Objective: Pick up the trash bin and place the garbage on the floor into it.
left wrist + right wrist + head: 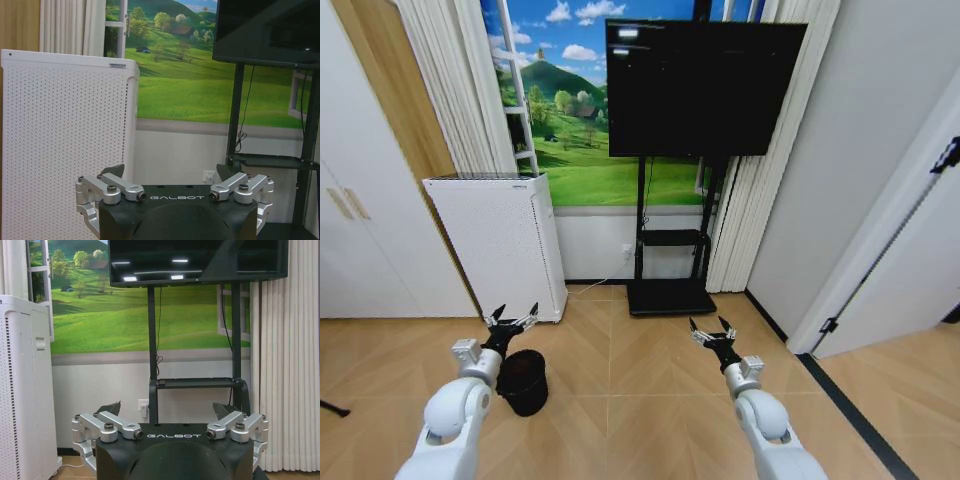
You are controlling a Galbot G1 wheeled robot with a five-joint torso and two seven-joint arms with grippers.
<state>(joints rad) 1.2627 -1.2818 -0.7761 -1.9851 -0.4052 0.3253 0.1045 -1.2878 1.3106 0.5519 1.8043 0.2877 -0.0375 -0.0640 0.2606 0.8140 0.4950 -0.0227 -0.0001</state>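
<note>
The small black trash bin (524, 380) stands upright on the wooden floor (640, 400), in front of the white perforated cabinet (500, 245). My left gripper (513, 320) hovers open just above and behind the bin, facing the cabinet (65, 145). My right gripper (712, 330) is open too, held over bare floor right of centre, facing the TV stand. The left gripper (171, 172) and the right gripper (169, 409) each show spread fingers with nothing between them. The garbage is out of view.
A black TV (700, 88) on a stand with a flat black base (670, 297) stands against the far wall. White cupboard doors (360, 240) are on the left, a white door (910, 270) on the right. Curtains (760, 180) hang beside the stand.
</note>
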